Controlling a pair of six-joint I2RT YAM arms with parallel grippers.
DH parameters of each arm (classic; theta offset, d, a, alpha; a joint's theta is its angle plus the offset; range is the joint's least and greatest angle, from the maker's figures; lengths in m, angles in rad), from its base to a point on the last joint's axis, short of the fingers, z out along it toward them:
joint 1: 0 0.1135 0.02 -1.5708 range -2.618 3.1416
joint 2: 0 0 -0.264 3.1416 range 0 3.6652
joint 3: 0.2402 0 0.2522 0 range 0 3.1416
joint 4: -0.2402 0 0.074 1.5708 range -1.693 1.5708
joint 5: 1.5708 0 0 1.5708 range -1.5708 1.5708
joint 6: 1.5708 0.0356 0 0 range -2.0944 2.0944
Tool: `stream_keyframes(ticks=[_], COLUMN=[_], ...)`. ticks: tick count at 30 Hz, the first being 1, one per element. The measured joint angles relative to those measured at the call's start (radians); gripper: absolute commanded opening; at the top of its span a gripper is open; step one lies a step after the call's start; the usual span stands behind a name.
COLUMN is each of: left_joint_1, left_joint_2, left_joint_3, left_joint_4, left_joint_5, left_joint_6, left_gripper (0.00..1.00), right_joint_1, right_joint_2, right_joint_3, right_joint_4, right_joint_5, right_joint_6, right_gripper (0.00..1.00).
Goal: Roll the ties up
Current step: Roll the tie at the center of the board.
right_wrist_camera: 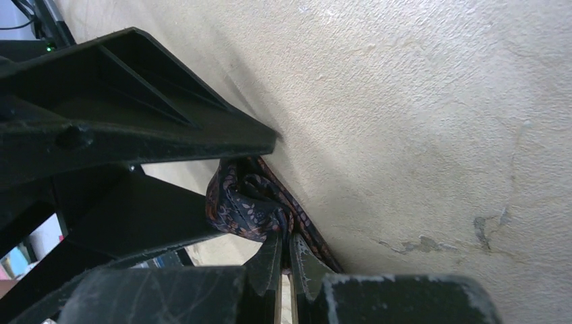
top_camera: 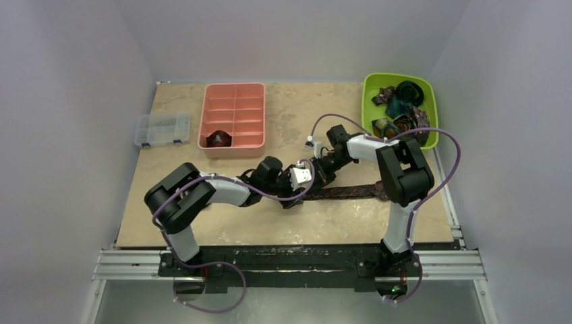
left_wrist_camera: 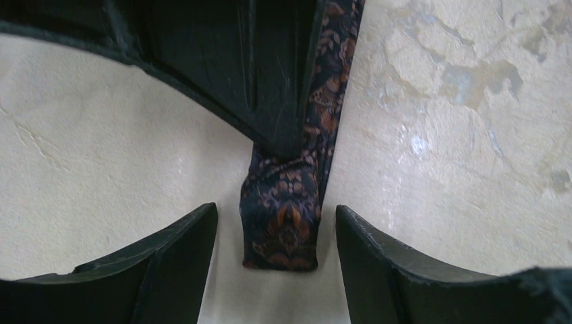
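Tie (top_camera: 354,192), one flat strip, lies on the worktop (top_camera: 202,223), away from every edge. We see right jaws clenched on its folded end, left jaws released around it; one coil (top_camera: 219,139) in pink tray (top_camera: 243,151).

The dark tie (top_camera: 347,192) slips behind the right arm (top_camera: 405,179), so that end is hidden. In the left wrist view it runs off the top edge. Things inside the clear box (top_camera: 160,129) are too small to tell.
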Motion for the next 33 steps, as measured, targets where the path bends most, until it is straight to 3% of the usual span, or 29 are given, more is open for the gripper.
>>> stream_keyframes(ticks=[4, 10, 15, 21, 33], left_joint_1=[-0.012, -0.028, -0.032, -0.031, 0.022], left_joint_2=[0.029, 0.041, 0.040, 0.002, -0.077], left_joint_3=[0.048, 0.075, 0.061, 0.009, -0.103], left_joint_4=[0.000, -0.006, -0.014, -0.006, 0.024], left_joint_5=[-0.013, -0.037, -0.049, -0.056, 0.023], left_joint_6=[0.000, 0.000, 0.000, -0.002, 0.001], left_gripper=[0.59, 0.42, 0.37, 0.57, 0.63], right_joint_1=[0.002, 0.004, 0.005, 0.006, 0.006], right_joint_2=[0.000, -0.016, -0.053, -0.028, -0.006], right_joint_3=[0.008, 0.023, 0.021, -0.008, -0.023], right_joint_4=[-0.005, -0.029, -0.045, -0.032, -0.023], right_joint_5=[0.000, -0.003, 0.002, 0.040, 0.040], right_joint_6=[0.003, 0.026, 0.028, 0.022, 0.027], right_gripper=[0.00, 0.00, 0.00, 0.00, 0.00])
